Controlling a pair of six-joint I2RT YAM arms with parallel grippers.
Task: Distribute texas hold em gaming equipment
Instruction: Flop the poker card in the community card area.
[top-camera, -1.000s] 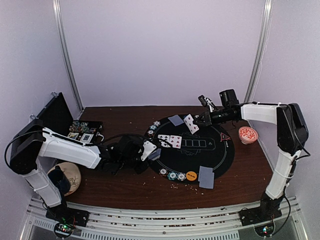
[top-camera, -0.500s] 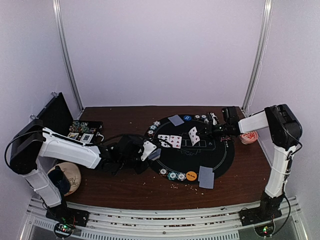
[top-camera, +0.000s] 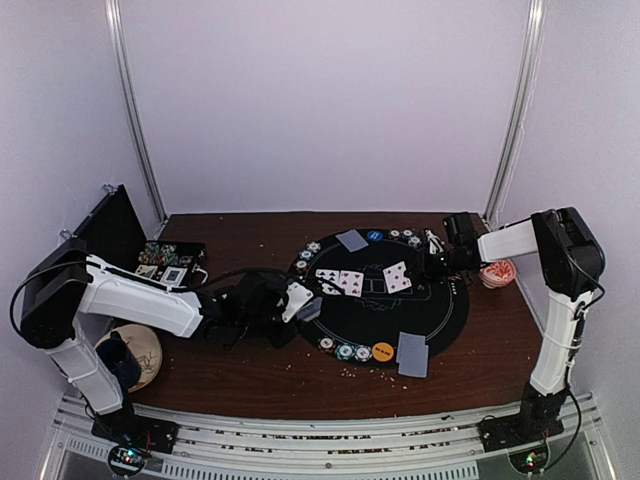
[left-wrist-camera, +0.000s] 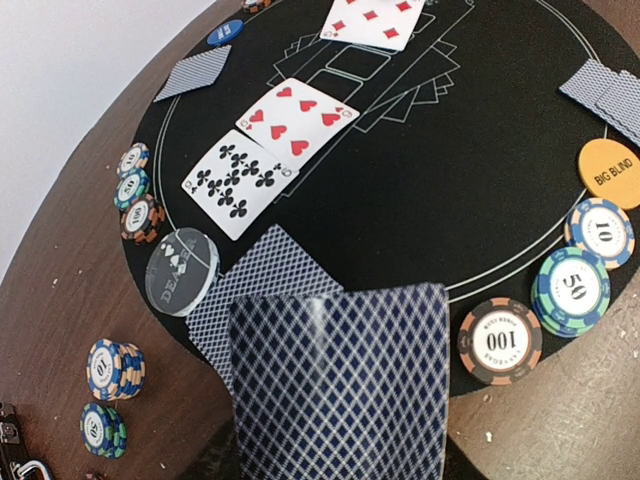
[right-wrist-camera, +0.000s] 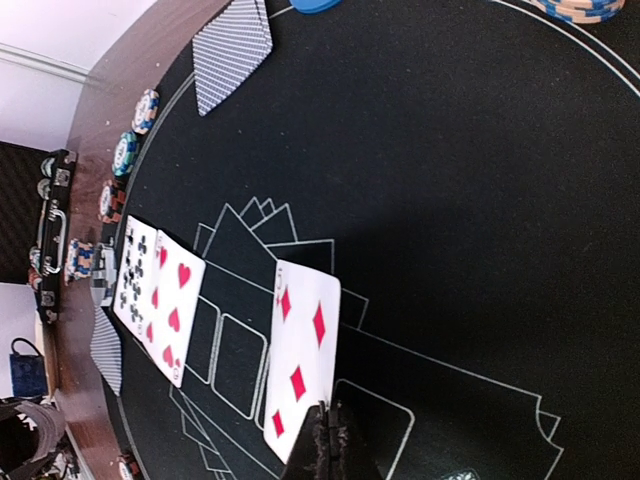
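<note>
My left gripper (top-camera: 290, 300) is at the left rim of the black mat (top-camera: 440, 310), shut on a deck of blue-backed playing cards (left-wrist-camera: 340, 385) that hides its fingers in the left wrist view. My right gripper (right-wrist-camera: 330, 440) is shut on the edge of a face-up diamonds card (right-wrist-camera: 300, 340), low over the mat's printed card slots; I cannot tell if it touches. To its left, a clubs card (left-wrist-camera: 238, 177) and a hearts card (left-wrist-camera: 297, 118) lie face up side by side. Face-down cards (top-camera: 351, 240) lie at the far rim, with more at the near rim and by the deck.
Striped chip stacks (left-wrist-camera: 570, 290) and an orange disc (left-wrist-camera: 608, 172) line the mat's near rim. A clear dealer button (left-wrist-camera: 182, 270) and more chips sit at its left, a blue disc (top-camera: 374, 236) at the back. A patterned bowl (top-camera: 496, 269) stands right. An open chip case (top-camera: 170, 262) is left.
My right gripper came down, toward the front and a little to the right, bringing the diamonds card from tilted in the air to low and nearly flat beside the hearts card. The left arm stayed still.
</note>
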